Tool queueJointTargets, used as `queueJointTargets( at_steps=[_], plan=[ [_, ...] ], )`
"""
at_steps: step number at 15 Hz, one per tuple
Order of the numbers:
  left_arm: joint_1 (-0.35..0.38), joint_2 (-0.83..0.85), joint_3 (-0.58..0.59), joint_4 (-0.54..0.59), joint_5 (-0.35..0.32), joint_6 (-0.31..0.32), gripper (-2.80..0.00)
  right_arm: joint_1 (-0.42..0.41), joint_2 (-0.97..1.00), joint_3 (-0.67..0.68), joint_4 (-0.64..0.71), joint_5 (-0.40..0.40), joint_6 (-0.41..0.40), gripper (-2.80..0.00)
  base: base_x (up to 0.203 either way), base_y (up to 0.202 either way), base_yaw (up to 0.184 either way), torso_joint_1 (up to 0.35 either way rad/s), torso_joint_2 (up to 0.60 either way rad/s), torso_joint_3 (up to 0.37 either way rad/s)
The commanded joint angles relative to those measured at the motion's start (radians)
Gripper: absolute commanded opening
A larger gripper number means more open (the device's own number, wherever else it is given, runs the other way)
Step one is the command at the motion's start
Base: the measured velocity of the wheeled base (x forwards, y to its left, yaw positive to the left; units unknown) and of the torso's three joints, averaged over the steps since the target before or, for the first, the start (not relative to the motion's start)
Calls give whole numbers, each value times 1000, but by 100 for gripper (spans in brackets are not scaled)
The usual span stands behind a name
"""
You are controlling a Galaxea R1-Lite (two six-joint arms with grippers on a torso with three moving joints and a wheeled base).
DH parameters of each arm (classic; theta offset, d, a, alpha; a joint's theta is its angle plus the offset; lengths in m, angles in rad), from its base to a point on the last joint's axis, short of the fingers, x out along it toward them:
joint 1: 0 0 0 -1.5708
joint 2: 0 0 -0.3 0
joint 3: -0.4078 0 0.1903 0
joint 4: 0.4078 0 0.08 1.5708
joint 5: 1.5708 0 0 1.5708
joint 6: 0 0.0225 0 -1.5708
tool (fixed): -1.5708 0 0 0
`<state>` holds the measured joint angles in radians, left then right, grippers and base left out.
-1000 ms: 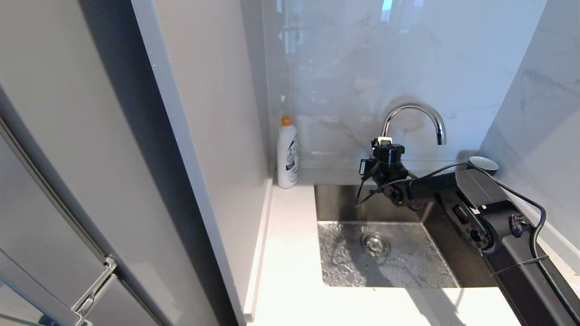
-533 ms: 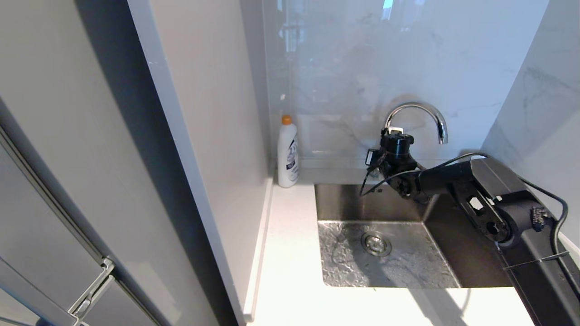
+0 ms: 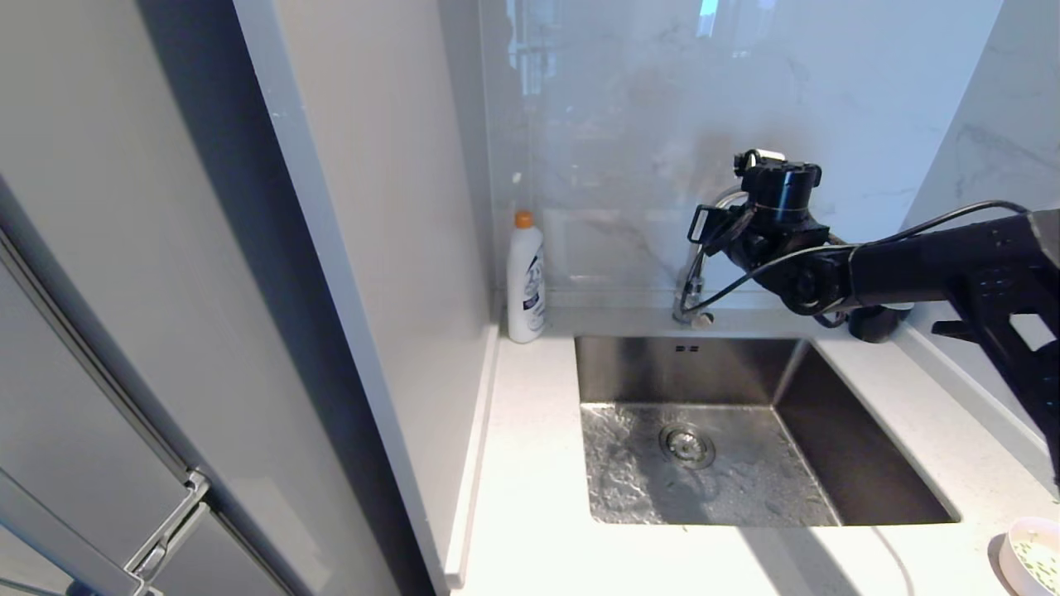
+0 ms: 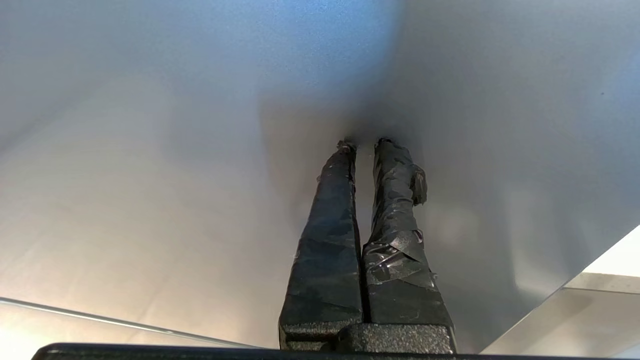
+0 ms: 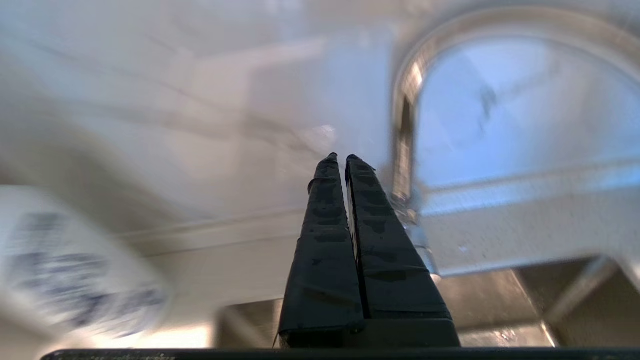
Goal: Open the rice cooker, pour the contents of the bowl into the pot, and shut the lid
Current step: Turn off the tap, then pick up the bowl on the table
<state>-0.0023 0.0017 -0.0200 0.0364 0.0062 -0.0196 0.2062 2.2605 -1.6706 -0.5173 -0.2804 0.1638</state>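
The right gripper (image 5: 340,159), fingers pressed together and empty, hangs above the sink (image 3: 861,463) by the faucet (image 3: 691,285), the bowl (image 3: 1031,556) lying nearer the robot and rightward, rice cooker unseen

No text can be read.

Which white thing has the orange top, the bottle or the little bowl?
The bottle, standing upright left of the sink; the bowl has none.
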Motion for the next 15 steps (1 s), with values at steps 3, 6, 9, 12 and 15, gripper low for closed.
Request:
queueJointTargets(
  at_steps=[3, 6, 9, 12, 15],
  plan=[
    [1, 0, 0, 0, 1, 0, -280, 20, -265, 145, 45, 57, 14, -280, 0, 0, 0, 0, 0, 0],
    [-1, 0, 0, 0, 1, 0, -280, 34, -425, 250, 116, 128, 41, -280, 0, 0, 0, 0, 0, 0],
    [2, 0, 0, 0, 0, 0, -280, 61, -625, 371, 193, 164, 46, -280, 0, 0, 0, 0, 0, 0],
    [2, 0, 0, 0, 0, 1, -280, 73, -821, 544, 260, 193, 48, -280, 0, 0, 0, 0, 0, 0],
    [2, 0, 0, 2, 0, 1, -280, 72, -1016, 735, 287, 197, 43, -280, 0, 0, 0, 0, 0, 0]
  ],
)
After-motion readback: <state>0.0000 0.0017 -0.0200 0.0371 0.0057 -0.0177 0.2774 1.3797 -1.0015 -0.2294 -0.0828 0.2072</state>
